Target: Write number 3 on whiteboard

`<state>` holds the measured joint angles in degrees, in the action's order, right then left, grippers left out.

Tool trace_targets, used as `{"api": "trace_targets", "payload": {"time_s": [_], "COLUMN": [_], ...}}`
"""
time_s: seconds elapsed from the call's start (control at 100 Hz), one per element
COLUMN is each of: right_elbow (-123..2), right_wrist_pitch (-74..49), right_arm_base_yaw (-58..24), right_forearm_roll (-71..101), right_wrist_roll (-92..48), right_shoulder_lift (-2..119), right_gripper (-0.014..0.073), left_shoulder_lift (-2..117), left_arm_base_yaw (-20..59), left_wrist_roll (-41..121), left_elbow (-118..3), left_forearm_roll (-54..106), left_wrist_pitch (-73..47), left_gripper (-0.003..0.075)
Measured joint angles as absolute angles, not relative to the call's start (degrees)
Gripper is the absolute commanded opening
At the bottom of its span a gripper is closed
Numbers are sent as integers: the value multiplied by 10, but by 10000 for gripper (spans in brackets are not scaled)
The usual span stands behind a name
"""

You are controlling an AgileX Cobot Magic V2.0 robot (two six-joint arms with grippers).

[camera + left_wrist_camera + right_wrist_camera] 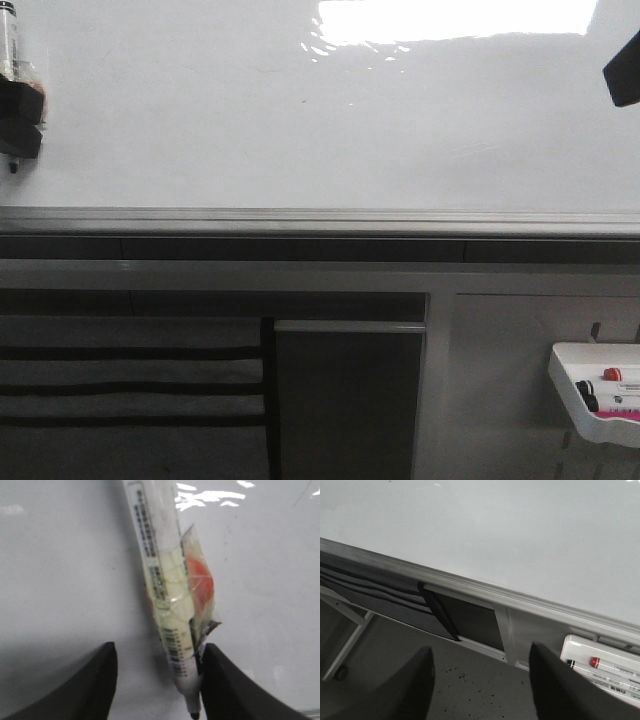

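Note:
The whiteboard (300, 130) fills the upper part of the front view, glossy white with glare at the top. The number 3 is out of view. My left gripper (22, 115) hangs at the board's far left edge. In its wrist view the left gripper (160, 650) is open, jaws wide apart. A white marker (160, 580) wrapped in clear tape lies between the fingers, its black tip (194, 714) pointing at the board (60, 555). My right gripper (625, 70) sits at the board's far right; in its wrist view it (481, 652) is open and empty.
A grey metal strip (320, 218) runs along the board's lower edge. Below it are dark panels (345, 400) and striped slats (130, 385). A small white tray (590, 410) with markers hangs at the lower right, also seen as the tray (580, 645) in the right wrist view.

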<state>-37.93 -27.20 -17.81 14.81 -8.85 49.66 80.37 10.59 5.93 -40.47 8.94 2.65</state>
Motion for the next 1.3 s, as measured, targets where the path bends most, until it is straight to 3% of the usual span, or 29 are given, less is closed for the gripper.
{"api": "trace_targets", "payload": {"time_s": [0.22,0.46,0.58,0.88,1.1,1.3], "right_elbow": [-379,-388,-416,-504,-561,-592], "right_wrist_pitch": [-272,-278,-314,-453,-565,-591], "right_arm_base_yaw": [-178,-178,-178,-178,-178,-208], "right_forearm_roll": [148,153,157,181,331,401], "right_wrist_roll": [-89,-89,-89,-132,-322,-506], "right_shoulder_lift": [497,497,497,541,622,683], "right_gripper": [375,376,375,375,375,375], "left_shoulder_lift": [805,805,800,769,760,760], "left_arm_base_yaw": [106,107,111,198,270,320], "left_wrist_roll": [59,59,59,178,418,567], "left_elbow": [-405,-406,-423,-522,-593,-624], "left_forearm_roll": [89,82,54,22,153,261], "left_wrist_pitch": [28,24,-36,-341,-514,-583], "left_gripper": [89,7,-13,-14,-14,-14]}}
